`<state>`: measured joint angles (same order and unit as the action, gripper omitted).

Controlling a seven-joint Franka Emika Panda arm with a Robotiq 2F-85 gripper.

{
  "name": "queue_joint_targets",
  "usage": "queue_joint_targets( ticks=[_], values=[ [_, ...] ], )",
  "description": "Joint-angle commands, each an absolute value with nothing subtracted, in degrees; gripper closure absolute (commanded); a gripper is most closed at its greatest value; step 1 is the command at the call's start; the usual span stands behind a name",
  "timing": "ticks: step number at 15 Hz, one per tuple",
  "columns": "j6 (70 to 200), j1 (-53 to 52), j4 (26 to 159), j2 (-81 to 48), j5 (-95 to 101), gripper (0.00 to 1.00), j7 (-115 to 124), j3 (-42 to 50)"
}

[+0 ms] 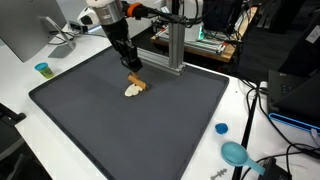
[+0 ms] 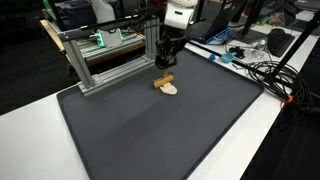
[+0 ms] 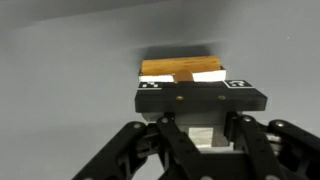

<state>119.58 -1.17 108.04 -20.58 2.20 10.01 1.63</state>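
A small orange-brown wooden block point(image 1: 137, 79) point(image 2: 165, 79) hangs above the dark grey mat point(image 1: 90, 120) point(image 2: 150, 130), over a cream-white piece point(image 1: 131, 91) point(image 2: 170, 89). My gripper point(image 1: 133, 72) point(image 2: 165, 70) stands upright over them, its fingertips above the block. The jaws are shut on the wooden block's handle. In the wrist view the block's brown top point(image 3: 180, 70) shows just beyond the gripper's black body, flanked by white patches. The fingertips themselves are hidden behind the gripper's linkages.
An aluminium frame point(image 1: 176, 50) point(image 2: 105, 62) stands at the mat's far edge, close behind the gripper. A blue cup point(image 1: 42, 69), a blue lid point(image 1: 221, 128) and a teal scoop point(image 1: 236, 153) lie on the white table. Cables point(image 2: 268, 72) run along one side.
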Motion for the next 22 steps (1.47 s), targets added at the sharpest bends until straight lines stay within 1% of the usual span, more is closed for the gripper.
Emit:
queue_joint_targets(
  ticks=[1,3,6,10,13,16,18,19,20,22],
  values=[
    [113.1,-1.4,105.4,-24.2,3.8,0.78,10.3,2.2],
    [111.5,-1.1,105.9,-22.7,3.6,0.78,9.5,2.2],
    [112.9,-0.8,110.3,-17.1,4.5,0.78,6.8,2.1],
    [112.7,-1.3,115.7,-8.5,11.8,0.78,-1.0,1.5],
    [112.2,-2.6,113.9,-7.5,16.0,0.78,-4.2,-0.2],
    [111.8,-4.7,109.8,-9.6,19.1,0.78,-6.9,-2.6],
    [112.0,-5.7,107.3,-11.1,19.7,0.78,-10.6,-4.0],
    [111.0,-5.3,105.3,-12.4,16.3,0.78,-13.4,-4.4],
    [112.6,-5.5,109.5,-10.0,17.6,0.53,-8.6,-4.0],
    [112.6,-5.8,107.5,-11.4,17.4,0.53,-10.5,-4.6]
  ],
)
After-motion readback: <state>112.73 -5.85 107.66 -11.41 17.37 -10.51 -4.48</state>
